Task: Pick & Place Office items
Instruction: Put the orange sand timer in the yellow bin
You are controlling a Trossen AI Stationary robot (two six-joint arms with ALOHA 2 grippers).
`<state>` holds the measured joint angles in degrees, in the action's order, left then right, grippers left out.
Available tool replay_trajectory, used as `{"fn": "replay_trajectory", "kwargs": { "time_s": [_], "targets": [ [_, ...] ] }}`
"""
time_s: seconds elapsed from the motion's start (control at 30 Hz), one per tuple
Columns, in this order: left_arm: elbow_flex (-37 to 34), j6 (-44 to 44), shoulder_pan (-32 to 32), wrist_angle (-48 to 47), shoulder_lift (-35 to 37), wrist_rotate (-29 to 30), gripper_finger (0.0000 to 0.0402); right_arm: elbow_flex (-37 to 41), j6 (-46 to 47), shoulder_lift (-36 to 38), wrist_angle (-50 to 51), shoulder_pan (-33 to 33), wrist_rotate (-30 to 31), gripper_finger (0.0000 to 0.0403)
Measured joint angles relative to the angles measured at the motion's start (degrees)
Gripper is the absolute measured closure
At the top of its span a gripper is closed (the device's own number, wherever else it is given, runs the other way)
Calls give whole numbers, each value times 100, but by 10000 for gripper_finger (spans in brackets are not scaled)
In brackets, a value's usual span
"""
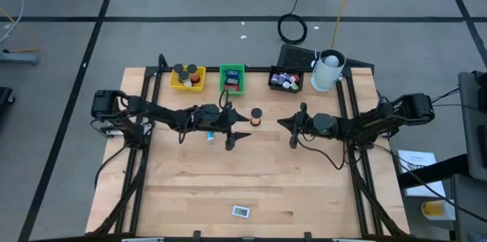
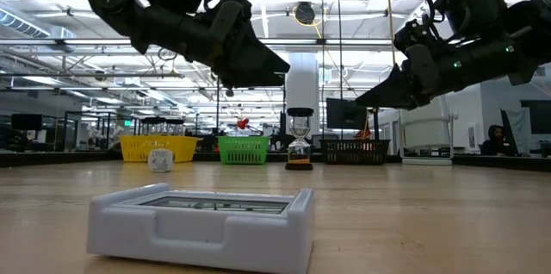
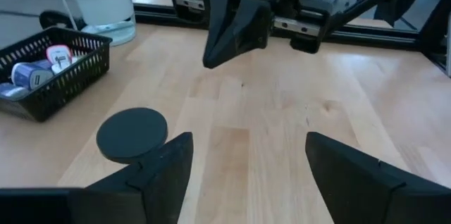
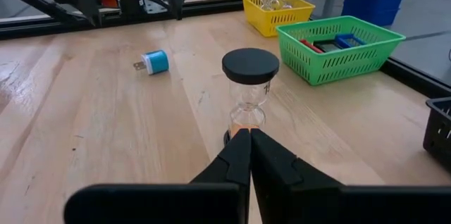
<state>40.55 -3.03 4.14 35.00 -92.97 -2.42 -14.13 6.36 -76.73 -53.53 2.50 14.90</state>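
Office items mostly binned | hourglass [image 1: 256,116], blue plug [image 1: 210,137], white case [image 1: 241,211] left on desk [image 1: 304,189] | left gripper [image 1: 242,125] fingers open, empty | right gripper [image 1: 293,125] fingers closed, empty

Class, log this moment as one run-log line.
left tool: open, above table | right tool: shut, facing sand timer | blue plug adapter: loose

Bright even overhead light; soft shadows; low view foreground blurred; ceiling lamps glare.
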Motion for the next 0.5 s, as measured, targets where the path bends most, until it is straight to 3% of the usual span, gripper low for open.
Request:
{"fn": "replay_trajectory", "kwargs": {
  "time_s": [0.23,0.4,0.5],
  "targets": [
    [524,-225,71,-868,0,171,123,0,1,0,25,-2,0,401],
    [982,75,-2,-1811,2,748,93,0,1,-1,25,-2,0,402],
    [1136,224,-55,-2007,2,793,74,0,1,-57,22,-4,0,401]
  ]
}}
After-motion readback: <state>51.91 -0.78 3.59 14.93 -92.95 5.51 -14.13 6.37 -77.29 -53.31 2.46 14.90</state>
